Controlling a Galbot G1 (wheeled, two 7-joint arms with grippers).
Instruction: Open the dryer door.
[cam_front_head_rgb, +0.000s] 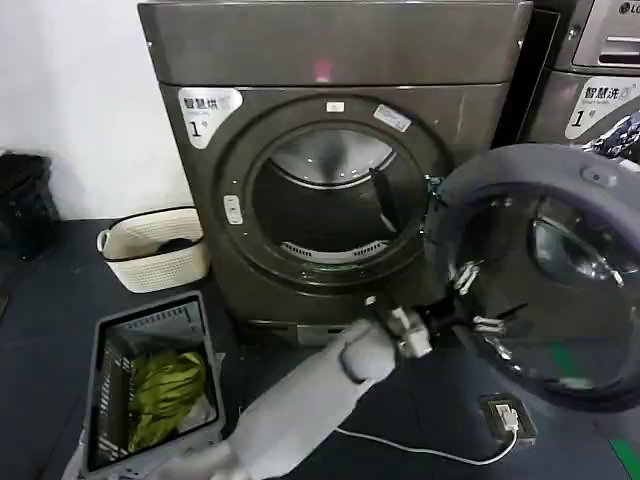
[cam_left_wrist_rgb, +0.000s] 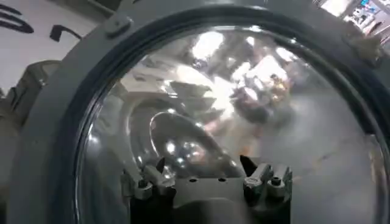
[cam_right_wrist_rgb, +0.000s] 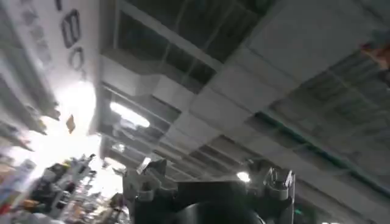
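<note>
The dryer (cam_front_head_rgb: 330, 45), dark grey-bronze with a white "1" label, stands ahead with its round opening (cam_front_head_rgb: 325, 205) uncovered. The dryer door (cam_front_head_rgb: 560, 165) hangs swung out to the right, its grey inner side and tinted glass facing me. My left gripper (cam_front_head_rgb: 476, 300) is open at the door's inner face near its left edge, with nothing between its fingers. In the left wrist view the door's grey rim (cam_left_wrist_rgb: 55, 122) and glass (cam_left_wrist_rgb: 256, 103) are close in front of the open left gripper (cam_left_wrist_rgb: 204, 170). My right gripper (cam_right_wrist_rgb: 210, 176) is open, held up towards the ceiling.
A white laundry basket (cam_front_head_rgb: 155, 250) sits left of the dryer. A grey crate (cam_front_head_rgb: 105, 345) holding green cloth (cam_front_head_rgb: 165, 390) is on the floor at front left. A second machine (cam_front_head_rgb: 600, 90) stands at the right. A floor socket (cam_front_head_rgb: 505, 415) and its cable lie below the door.
</note>
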